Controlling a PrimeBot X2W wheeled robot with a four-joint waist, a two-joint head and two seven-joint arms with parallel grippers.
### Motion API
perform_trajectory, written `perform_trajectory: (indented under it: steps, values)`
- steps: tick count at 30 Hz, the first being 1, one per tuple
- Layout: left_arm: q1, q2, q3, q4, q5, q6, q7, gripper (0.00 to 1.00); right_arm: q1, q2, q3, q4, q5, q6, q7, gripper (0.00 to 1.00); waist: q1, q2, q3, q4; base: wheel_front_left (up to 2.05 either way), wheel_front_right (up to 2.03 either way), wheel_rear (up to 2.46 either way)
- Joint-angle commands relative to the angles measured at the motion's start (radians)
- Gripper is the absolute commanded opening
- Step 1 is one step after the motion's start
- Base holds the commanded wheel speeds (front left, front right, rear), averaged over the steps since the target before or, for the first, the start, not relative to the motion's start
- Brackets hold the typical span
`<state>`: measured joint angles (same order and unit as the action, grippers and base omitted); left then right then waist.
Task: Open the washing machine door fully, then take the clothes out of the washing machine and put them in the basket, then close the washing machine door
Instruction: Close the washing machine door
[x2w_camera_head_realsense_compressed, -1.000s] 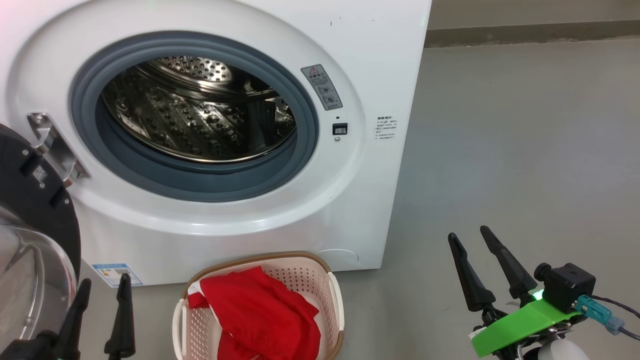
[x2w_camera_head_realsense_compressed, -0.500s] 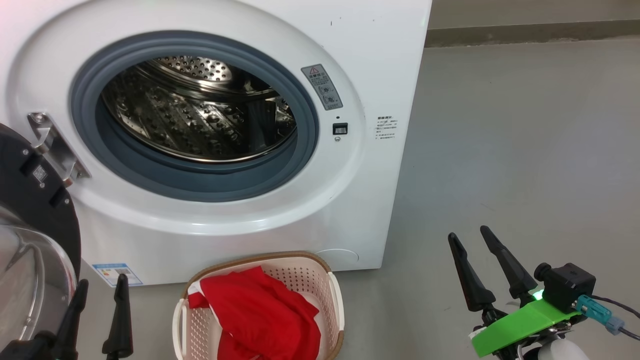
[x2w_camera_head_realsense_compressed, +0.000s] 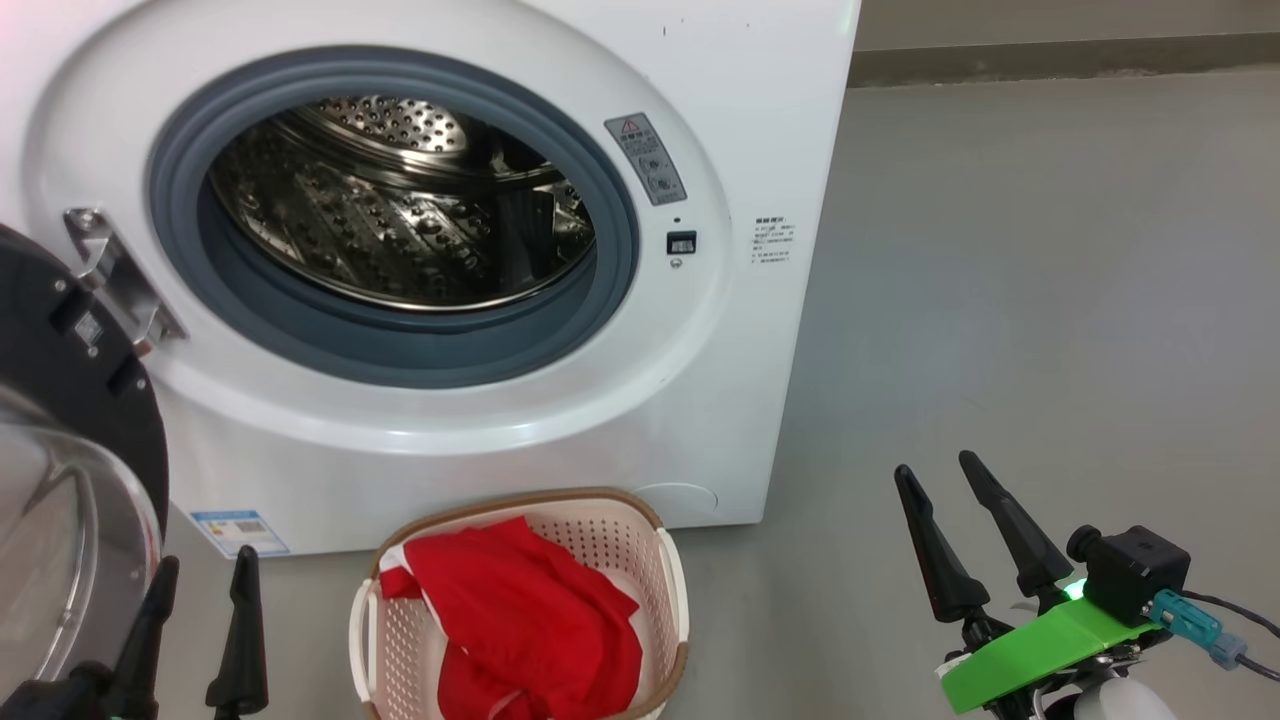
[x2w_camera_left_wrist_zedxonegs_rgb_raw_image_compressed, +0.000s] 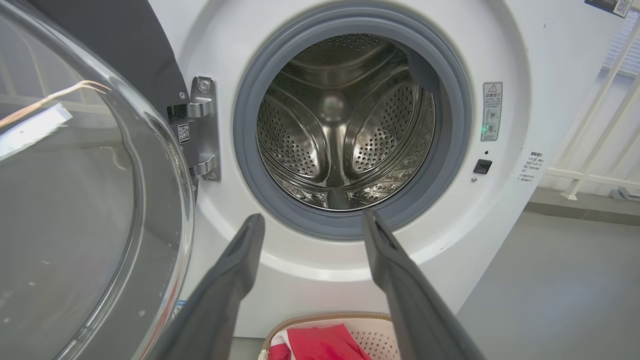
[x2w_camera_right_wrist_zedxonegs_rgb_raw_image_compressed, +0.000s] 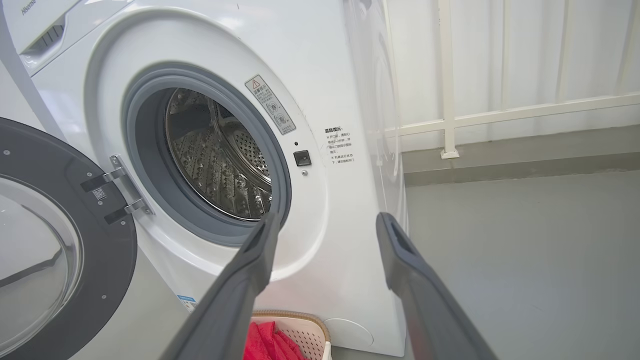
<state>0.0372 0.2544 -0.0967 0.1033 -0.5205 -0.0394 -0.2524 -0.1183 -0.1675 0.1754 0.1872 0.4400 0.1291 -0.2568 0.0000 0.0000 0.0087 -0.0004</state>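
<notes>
Jaws of both grippers are held wide apart, and nothing is gripped between them. The left gripper is seen at the lower left of the head view, fingers pointing up, close beside the washing machine door; whether the two touch cannot be told. The right gripper is held over the grey floor, well apart from the washing machine, and a green bracket is carried on its wrist.

The door is swung open to the robot's left on a steel hinge. A wide black rim is shown, and a clear glass bowl bulges from its middle.

The machine is a white front-loader. Its round opening is ringed by a grey rubber gasket, behind which the perforated steel drum is seen, with raised ribs shown in the left wrist view. A warning sticker and a small dark latch slot are placed right of the opening, and a blue label is stuck low on the front.

The basket is set on the floor just in front of the machine, below the opening. It is made of cream-white perforated plastic with a brown woven-look rim. The clothes are piled inside it: crumpled bright red fabric, with a white edge along its left side.
</notes>
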Motion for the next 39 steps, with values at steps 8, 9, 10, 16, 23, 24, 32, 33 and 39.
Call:
perform_trajectory:
  steps: [8,9,10,16,23,24,32,33,39]
  values:
    - [-0.036,0.015,0.053,-0.023,0.02,-0.009,-0.009,1.0,-0.009,-0.004,0.013,-0.027,-0.005,0.002,-0.005,1.0,0.0,0.0,0.0,0.001,-1.78,1.71,0.08]
    - [-0.036,0.014,0.053,-0.022,0.021,-0.01,-0.009,1.0,-0.009,-0.004,0.013,-0.027,-0.005,0.002,-0.005,1.0,0.0,0.0,-0.001,0.001,-1.42,1.42,0.0]
    - [-0.036,0.014,0.053,-0.021,0.022,-0.011,-0.009,1.0,-0.009,-0.004,0.012,-0.027,-0.005,0.002,-0.005,1.0,0.0,0.0,-0.001,0.001,-1.28,1.28,0.0]
    - [-0.038,0.012,0.053,-0.015,0.024,-0.012,-0.009,1.0,-0.01,-0.005,0.012,-0.026,-0.004,0.002,-0.005,1.0,0.0,0.0,-0.003,0.002,-0.91,0.91,0.0]
    - [-0.038,0.01,0.051,-0.011,0.027,-0.012,-0.009,1.0,-0.011,-0.007,0.014,-0.023,-0.001,0.002,-0.005,1.0,0.0,0.0,-0.005,0.002,-0.14,0.14,0.0]
    - [-0.039,0.01,0.051,-0.01,0.028,-0.011,-0.009,1.0,-0.011,-0.007,0.015,-0.023,-0.001,0.002,-0.005,1.0,0.0,0.0,-0.006,0.002,0.0,0.0,0.0]
    - [-0.039,0.011,0.047,-0.007,0.031,-0.011,-0.009,1.0,-0.012,-0.009,0.018,-0.021,0.001,0.002,-0.005,1.0,0.0,0.0,-0.007,0.003,0.0,0.0,0.0]
    - [-0.039,0.011,0.047,-0.007,0.031,-0.01,-0.009,1.0,-0.012,-0.009,0.018,-0.021,0.001,0.002,-0.005,1.0,0.0,0.0,-0.007,0.003,0.0,0.0,0.0]
    - [-0.038,0.012,0.045,-0.007,0.031,-0.009,-0.009,1.0,-0.01,-0.01,0.021,-0.02,0.003,0.002,-0.005,1.0,0.0,0.0,-0.01,0.003,0.0,0.0,0.0]
